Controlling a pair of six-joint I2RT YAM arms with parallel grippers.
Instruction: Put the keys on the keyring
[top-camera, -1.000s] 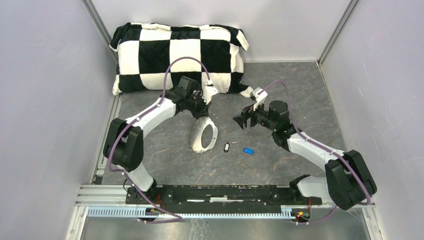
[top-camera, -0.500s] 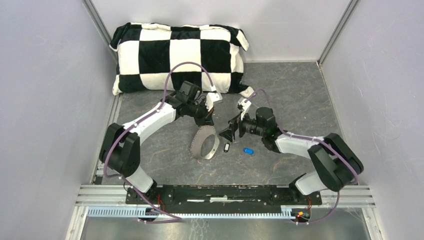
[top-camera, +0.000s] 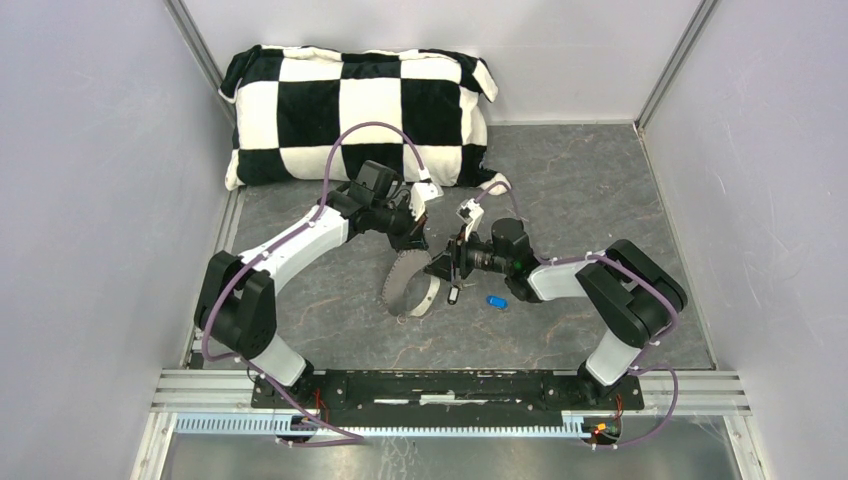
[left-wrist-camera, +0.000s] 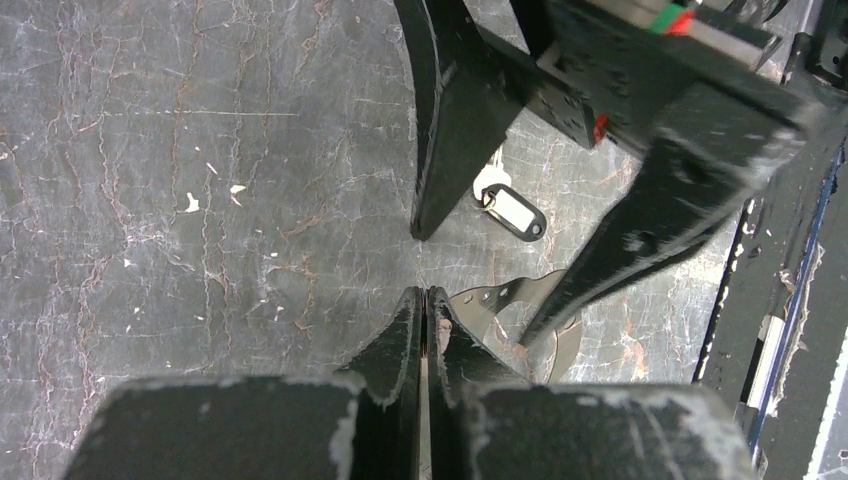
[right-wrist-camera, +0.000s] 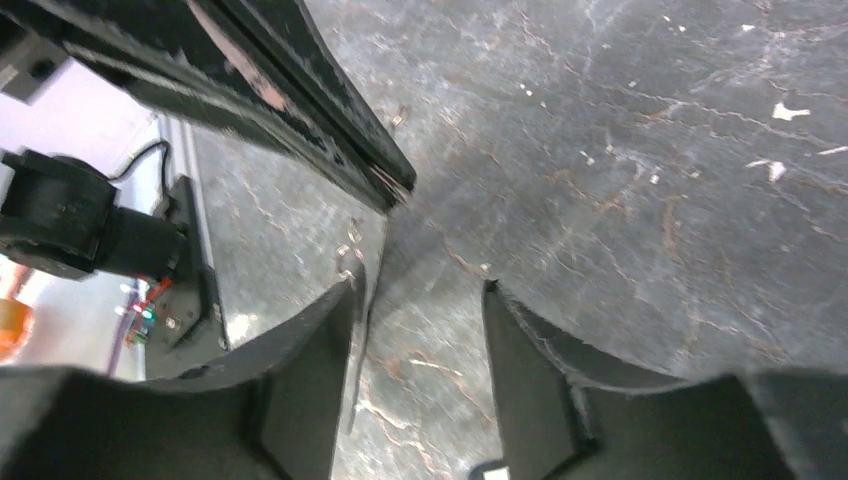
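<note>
Item 1, checkered pillow (top-camera: 350, 110): black and white, lying along the far edge of the tabletop (top-camera: 600, 190), toward its far left corner.

Item 2, left gripper (top-camera: 418, 240): reaching in to the middle of the tabletop, fingers pressed together and pinching the top of the keyring (top-camera: 397, 275).

Item 3, keyring: a wide silvery loop with a toothed edge, standing tilted on the tabletop's middle below the left gripper, its lower rim resting on the surface. In the left wrist view a long curved grey band of it is showing, arching from the closed fingertips to the right past the right gripper's finger.

Item 4, right gripper (top-camera: 440, 268): coming in low from the right, jaws standing apart on either side of the loop's thin right edge; whether a finger is touching it cannot be told.

Item 5, black-headed key (top-camera: 453, 295): pale centre, lying flat just right of the loop, beneath the right gripper.

Item 6, blue-headed key (top-camera: 497, 301): lying flat near the black one, on its right, apart from both grippers.
</note>
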